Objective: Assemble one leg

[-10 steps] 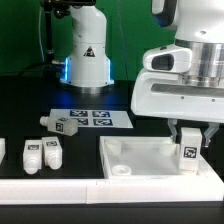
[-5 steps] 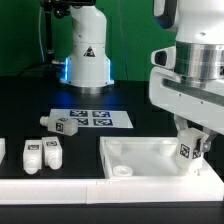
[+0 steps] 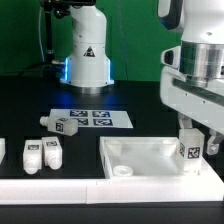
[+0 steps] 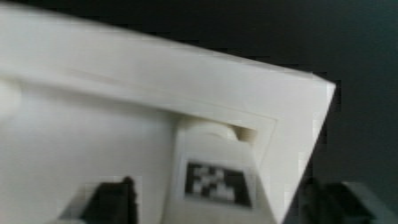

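A leg, a stubby white block with a tag on its side, stands upright in the corner of the large white panel at the exterior view's right. My gripper straddles its top. In the wrist view the leg stands at the panel's corner hole, and pale panel shows between it and each finger, so the gripper is open around it.
Another leg lies beside the marker board. More legs lie at the front on the exterior view's left. A second robot base stands behind.
The arm's body has shifted toward the exterior view's right. The leg has stayed in the panel's corner but has turned.
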Controlling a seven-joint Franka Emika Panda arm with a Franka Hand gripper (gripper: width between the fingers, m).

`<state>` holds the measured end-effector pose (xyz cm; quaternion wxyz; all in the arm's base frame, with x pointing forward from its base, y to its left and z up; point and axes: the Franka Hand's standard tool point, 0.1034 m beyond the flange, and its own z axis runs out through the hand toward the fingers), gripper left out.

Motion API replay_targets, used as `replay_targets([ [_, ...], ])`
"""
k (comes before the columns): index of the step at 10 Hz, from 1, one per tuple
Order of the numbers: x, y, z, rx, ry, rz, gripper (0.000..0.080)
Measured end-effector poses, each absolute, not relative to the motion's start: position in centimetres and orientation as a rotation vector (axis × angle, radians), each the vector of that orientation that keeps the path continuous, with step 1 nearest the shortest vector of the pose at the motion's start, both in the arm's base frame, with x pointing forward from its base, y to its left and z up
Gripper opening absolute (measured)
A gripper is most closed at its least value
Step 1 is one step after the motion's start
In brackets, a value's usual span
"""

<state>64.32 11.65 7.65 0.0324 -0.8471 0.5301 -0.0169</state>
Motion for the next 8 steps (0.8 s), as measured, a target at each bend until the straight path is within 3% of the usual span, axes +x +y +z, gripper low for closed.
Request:
replay_targets([
  [1, 64.67, 10.79, 7.60, -2.730, 1.388, -0.084, 0.0580],
  [2, 64.56, 10.48, 7.36, -2.829, 1.176, -0.094, 0.0638],
  [6, 64.36, 10.55, 7.20, -2.966, 0.802, -0.105, 0.0649],
  [8, 64.25, 11.07, 7.33, -3.111, 0.234, -0.111, 0.0649],
])
